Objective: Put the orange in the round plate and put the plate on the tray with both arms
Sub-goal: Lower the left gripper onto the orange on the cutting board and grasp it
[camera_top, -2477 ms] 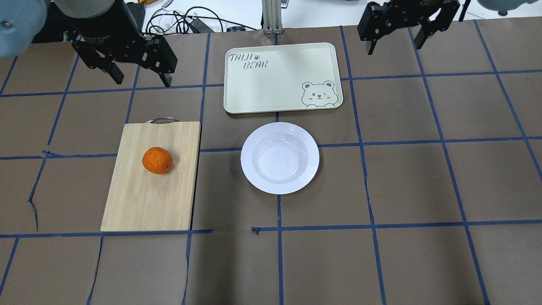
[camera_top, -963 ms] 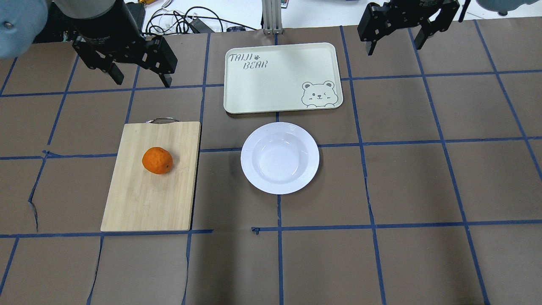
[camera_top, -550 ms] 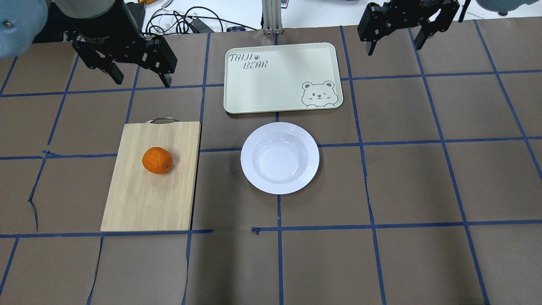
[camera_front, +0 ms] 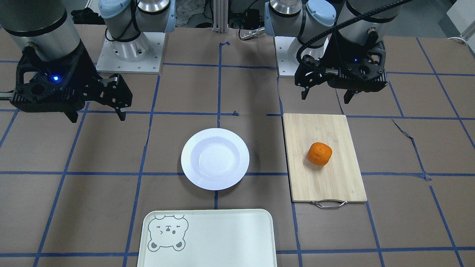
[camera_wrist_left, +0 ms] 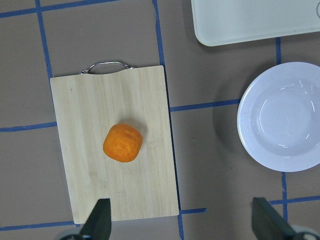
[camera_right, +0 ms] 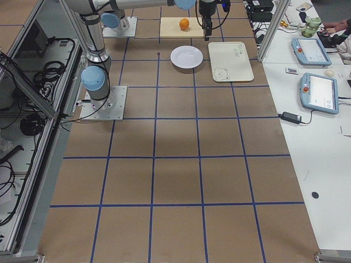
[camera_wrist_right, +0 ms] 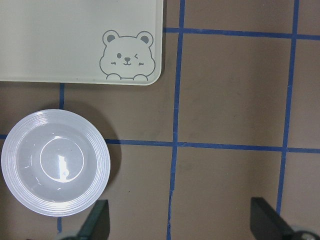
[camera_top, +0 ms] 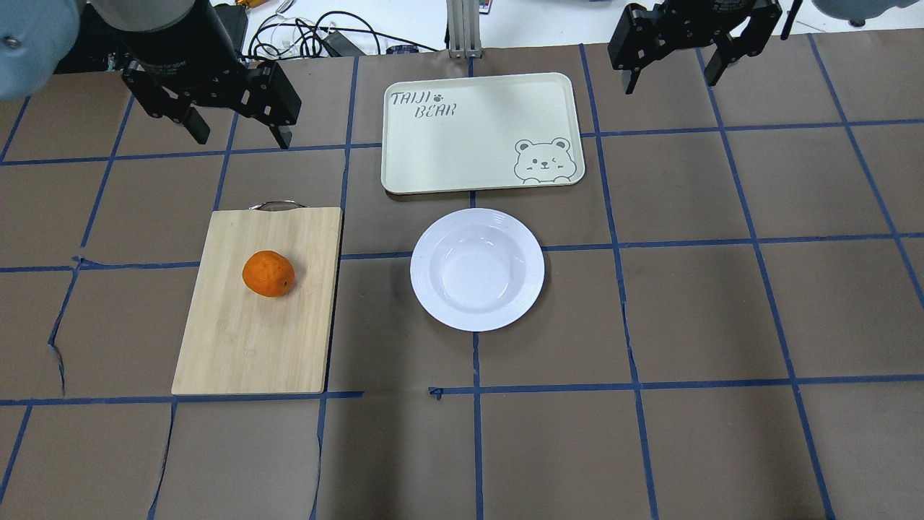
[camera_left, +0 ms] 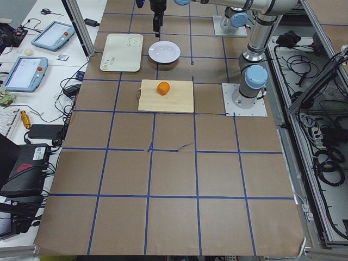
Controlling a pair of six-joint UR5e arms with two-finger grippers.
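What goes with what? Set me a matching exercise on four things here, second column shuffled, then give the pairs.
Column one:
1. orange
2. plate
3. tray
4. left gripper

Column two:
A. open, holding nothing
B. on the cutting board
C. white, round, empty
D. pale green, rectangular

Pairs: 1-B, 2-C, 3-D, 4-A

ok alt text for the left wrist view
An orange sits on a bamboo cutting board. To its right an empty white round plate rests on the table below a corner of the tray; the open left gripper frames the bottom edge.
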